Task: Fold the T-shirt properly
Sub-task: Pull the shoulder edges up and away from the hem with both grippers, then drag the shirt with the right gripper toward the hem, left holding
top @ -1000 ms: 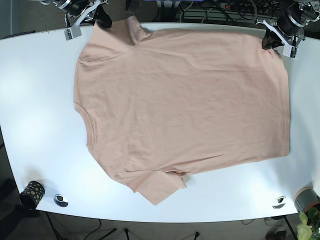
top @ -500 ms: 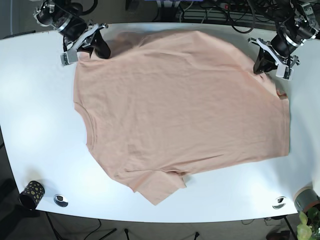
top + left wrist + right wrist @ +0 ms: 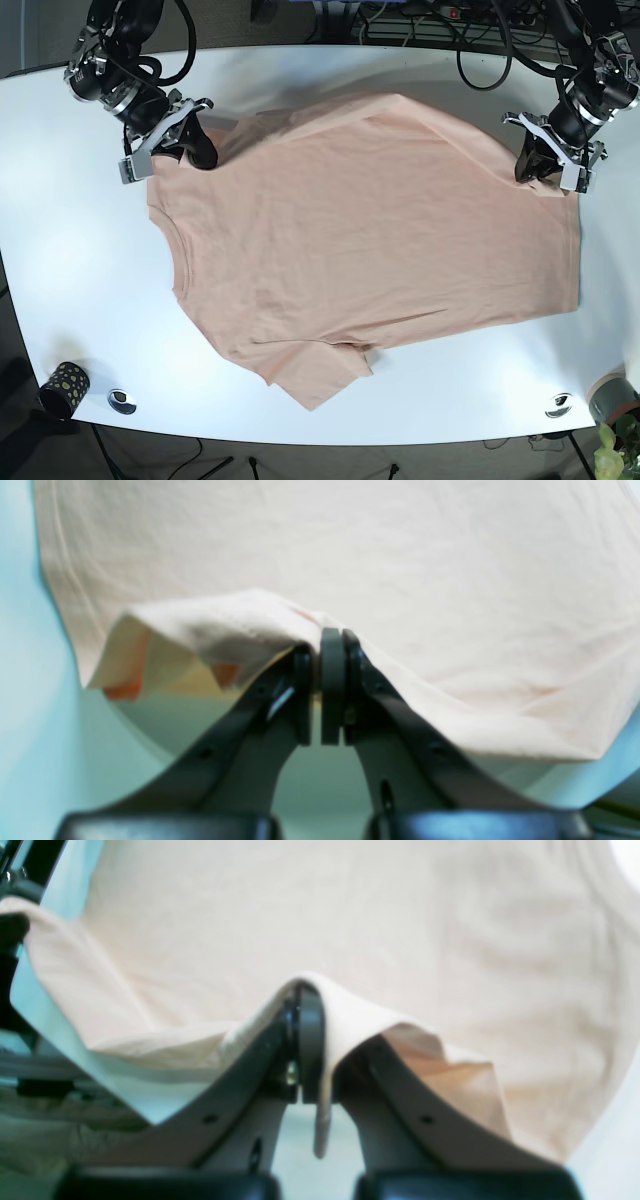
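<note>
Peach cotton T-shirt (image 3: 370, 240) lies spread across the middle of a white surface (image 3: 70, 260), seen from above. At the upper left of the frame, the right claw (image 3: 196, 150) is clamped shut on the shirt's far edge, with a fold of cloth draped over its fingers in the wrist view. At the upper right, the left claw (image 3: 537, 165) pinches the opposite far corner, its jaws closed on the lifted fabric. One short sleeve points toward the bottom of the frame. A small dark speckled cup (image 3: 63, 388) stands at the lower left corner.
</note>
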